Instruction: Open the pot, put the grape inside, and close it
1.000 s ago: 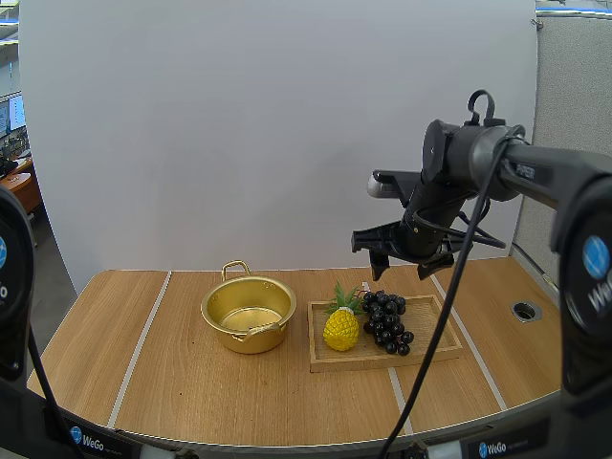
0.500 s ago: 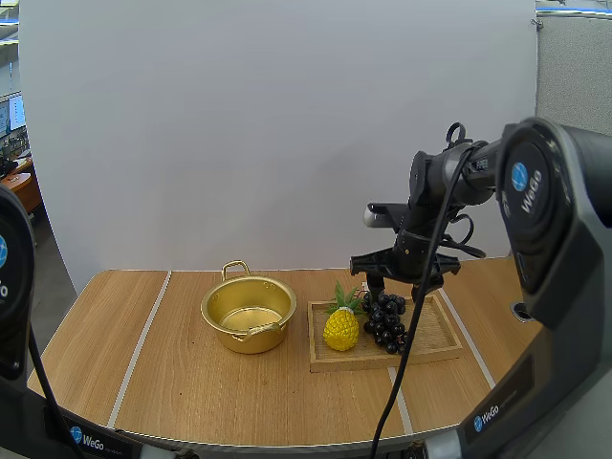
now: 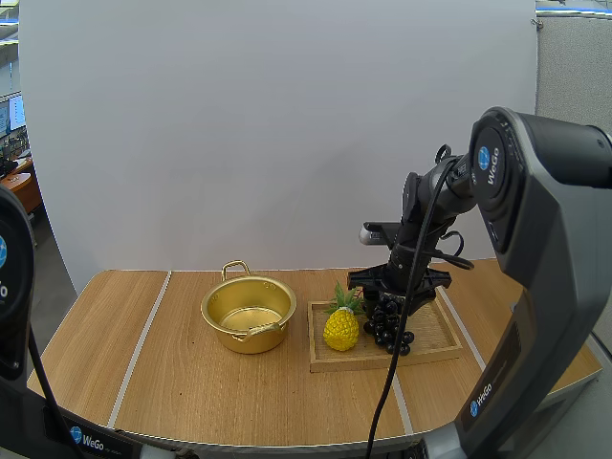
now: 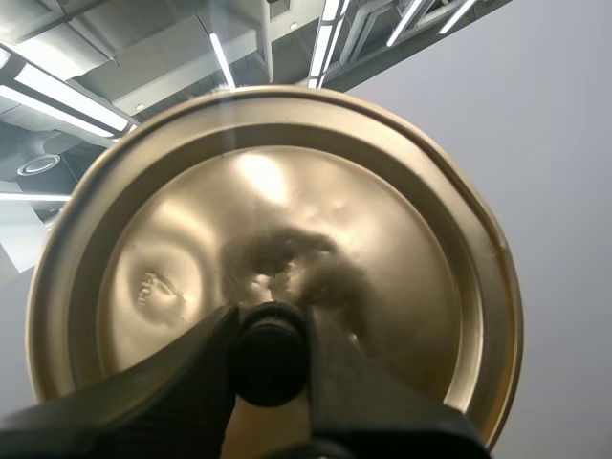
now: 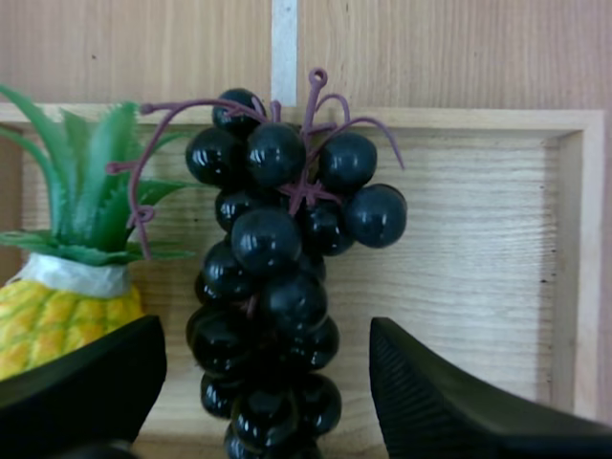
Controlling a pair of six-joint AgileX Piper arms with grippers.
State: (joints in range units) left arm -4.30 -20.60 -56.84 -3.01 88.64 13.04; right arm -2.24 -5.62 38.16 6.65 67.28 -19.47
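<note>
Black grape bunch [image 5: 277, 287] sits between the parted fingers [image 5: 440, 402] of the right gripper [image 5: 263, 344] on the wooden tray [image 5: 478, 120], best centred clear of the pineapple [image 5: 57, 316] before pinching; left gripper [image 4: 271, 325] clamps the lid [image 4: 402, 239] by its knob [image 4: 271, 363].

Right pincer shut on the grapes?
No, the right pincer is open, its fingers standing apart on either side of the grapes.

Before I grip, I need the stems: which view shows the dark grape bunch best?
Right wrist view: the dark grape bunch sits between my open right fingers, stems plain. High view shows it small on the wooden tray; left wrist view faces the golden lid.
</note>
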